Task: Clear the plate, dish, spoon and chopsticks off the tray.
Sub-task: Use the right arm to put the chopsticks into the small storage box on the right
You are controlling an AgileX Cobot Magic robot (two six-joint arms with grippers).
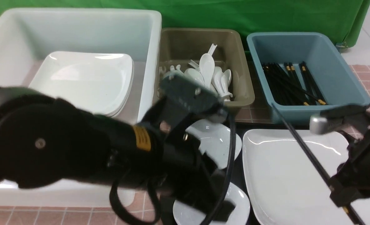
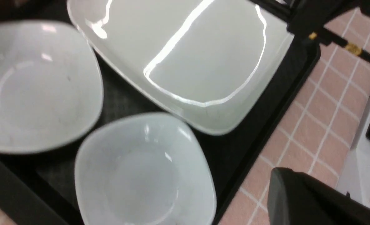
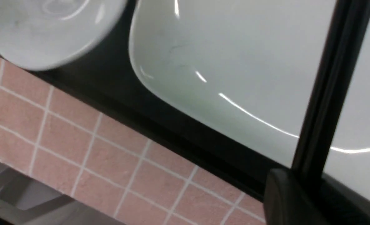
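The large white plate (image 1: 291,178) lies on the right of the black tray (image 1: 238,175). Two small deep white dishes (image 1: 217,139) (image 1: 188,215) sit on the tray's left. My right gripper (image 1: 341,190) is shut on the black chopsticks (image 1: 300,140) and holds them slanted above the plate. In the right wrist view the chopsticks (image 3: 331,81) run past my finger (image 3: 291,197) over the plate (image 3: 250,62). My left gripper (image 1: 216,203) hangs over the dishes. Its fingers (image 2: 300,200) are shut on nothing. No spoon shows on the tray.
A white bin (image 1: 78,37) with stacked plates stands at the back left. An olive bin (image 1: 200,47) holds spoons and a blue bin (image 1: 310,59) holds chopsticks. My left arm (image 1: 47,143) hides the front left. Pink tiled tabletop (image 2: 316,125) borders the tray.
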